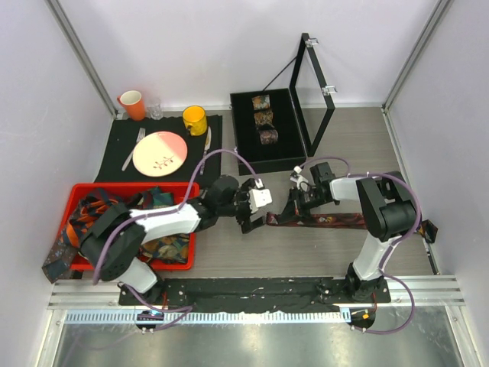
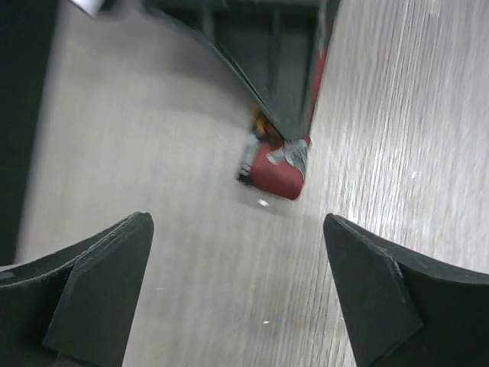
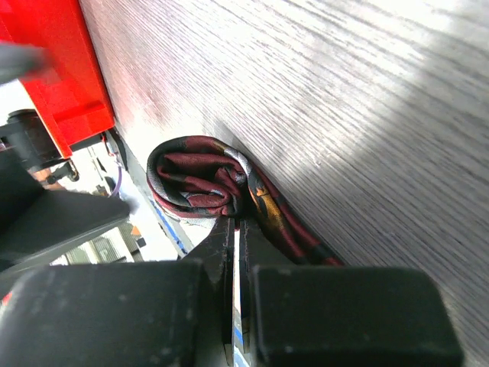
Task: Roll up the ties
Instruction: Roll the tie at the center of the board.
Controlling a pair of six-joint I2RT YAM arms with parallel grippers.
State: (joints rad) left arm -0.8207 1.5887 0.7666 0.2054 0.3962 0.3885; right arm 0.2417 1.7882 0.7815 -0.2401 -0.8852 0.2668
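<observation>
Though half-hidden, right gripper [image 3: 235,227] seemingly on tie [image 3: 195,180]

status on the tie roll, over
Left gripper open, empty. Right gripper shut on dark red tie, end partly coiled. Nothing blocking it.

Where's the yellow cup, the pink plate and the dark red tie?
yellow cup [image 1: 194,120]: top view, its upper part.
pink plate [image 1: 174,142]: top view, bare upper part.
dark red tie [image 3: 187,183]: right wrist view, rolled end.

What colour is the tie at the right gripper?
Dark red fabric necktie, orange and grey marks; right wrist view.
</observation>
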